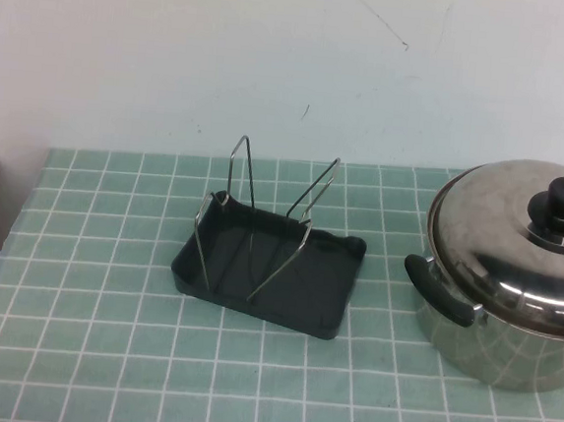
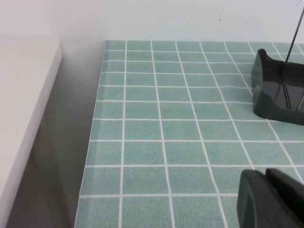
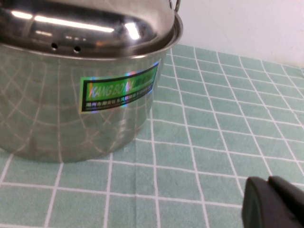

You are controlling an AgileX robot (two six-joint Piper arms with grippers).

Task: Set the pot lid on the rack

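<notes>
The pot lid (image 1: 506, 231) sat level on the steel pot (image 1: 493, 338), dome upward and its black knob (image 1: 560, 207) pointing straight up; being round, it showed no long axis. The pot stood to the right of the rack (image 1: 272, 269), apart from it, with one black side handle (image 1: 438, 289) facing the rack. The rack, a dark tray, lay with its long side running from far left to near right, and its thin wire loops (image 1: 262, 209) rose from it, the rear ones leaning outward. Neither arm appeared in the high view. The left end effector (image 2: 268, 199) showed only as a dark tip low over the table (image 2: 166, 133), near the rack's corner (image 2: 278, 90) and well apart from the lid; it was pressed together. The right end effector (image 3: 275, 202) hung low over the table just beside the pot wall with its shiny label (image 3: 118, 88), the lid's rim (image 3: 95, 28) above it; it was likewise pressed together. The table wore a green cloth with white grid lines, and a plain white wall (image 1: 275, 62) stood behind the rack.
</notes>
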